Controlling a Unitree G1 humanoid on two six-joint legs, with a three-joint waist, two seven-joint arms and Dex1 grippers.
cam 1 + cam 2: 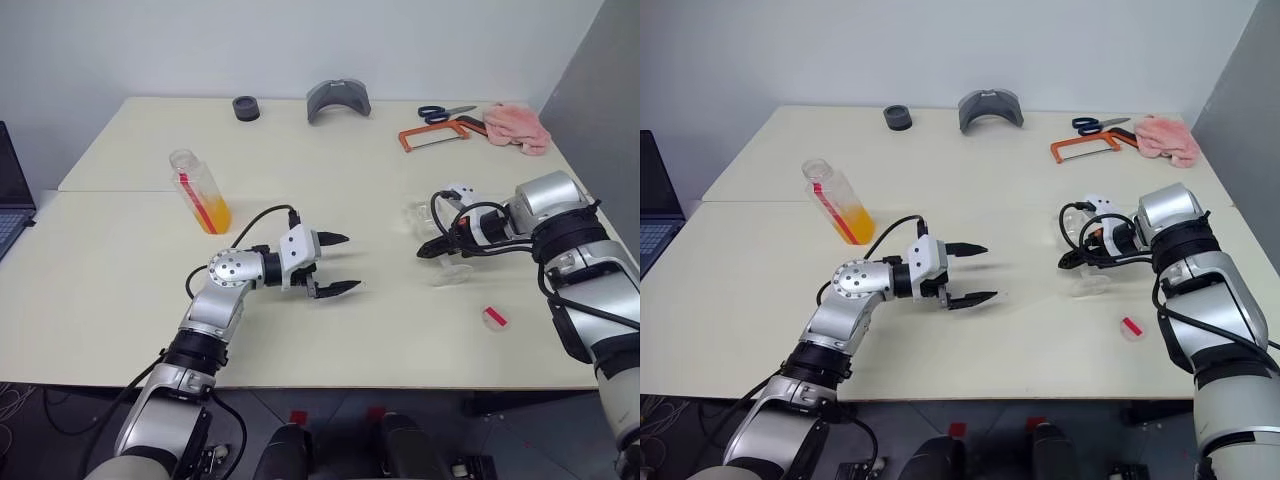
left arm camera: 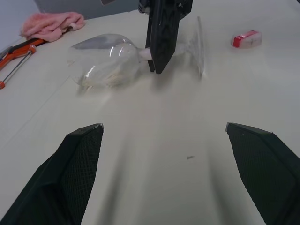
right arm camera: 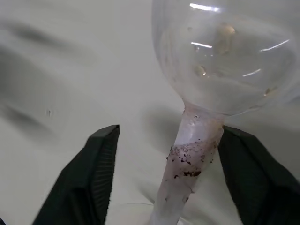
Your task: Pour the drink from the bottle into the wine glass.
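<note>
Pale cream tabletop [image 1: 330,340] and a plain white wall make up your workspace. From the head camera you have one small clear plastic bottle [image 1: 199,190], uncapped and upright, with one pool of translucent orange-yellow drink [image 1: 213,214] in its lower part; it stands well to your left, apart from both arms. One clear stemmed wine glass [image 1: 432,225] lies on its side near your right gripper [image 1: 432,251], so it has to be stood up before any pouring makes sense. One round pinkish-red cap [image 1: 495,318] rests loose on the table nearer you, likely taken off for the pour. Along the far edge sit one dark ring, one grey curved piece, one pair of scissors, one orange hacksaw and one pink cloth [image 1: 518,127].

Your left gripper [image 1: 335,263] hangs level over bare table, jaws spread wide and empty.

Through the left wrist camera the glass lies bowl toward the cloth, your right gripper's fingers coming down over its stem.

Through the right wrist camera the two fingers straddle the stem [image 3: 190,154] just below the bowl, half open; one finger is close against it, but no firm hold shows yet.
</note>
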